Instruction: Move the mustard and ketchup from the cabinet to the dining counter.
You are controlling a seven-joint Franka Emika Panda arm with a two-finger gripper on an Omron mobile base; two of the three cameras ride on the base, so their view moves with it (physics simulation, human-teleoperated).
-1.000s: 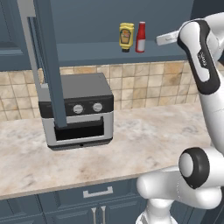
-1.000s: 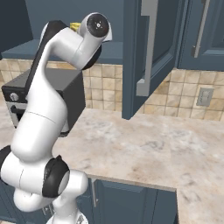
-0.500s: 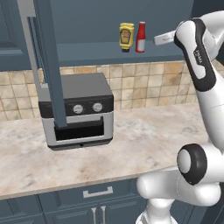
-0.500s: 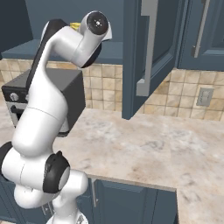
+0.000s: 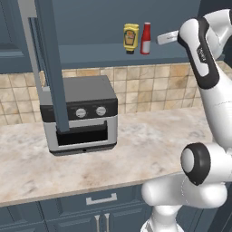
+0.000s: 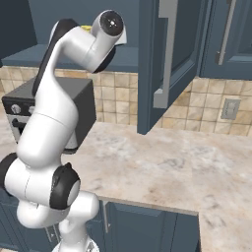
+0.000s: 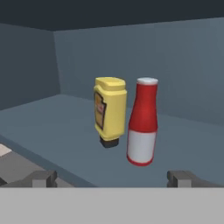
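Note:
The yellow mustard [image 7: 110, 112] and the red ketchup [image 7: 142, 127] stand upright side by side on the shelf of the open cabinet [image 7: 52, 127], mustard to the left. My gripper [image 7: 113, 178] is open and level with them, a short way in front, with nothing between its fingers. From the left base, the mustard [image 5: 131, 37] and ketchup [image 5: 145, 38] sit on the cabinet [image 5: 90, 50] shelf, and the gripper [image 5: 161, 39] is just right of the ketchup, apart from it. The dining counter is out of view.
A toaster oven [image 5: 79, 113] sits on the kitchen counter [image 5: 149, 136] under the shelf. The open left cabinet door [image 5: 47, 63] hangs in front of it. The right door [image 6: 160, 59] stands open beside my arm. A wall outlet [image 6: 229, 109] is on the tiles.
The hand has crept a little to the left, closer to the ketchup. The bottles have not moved.

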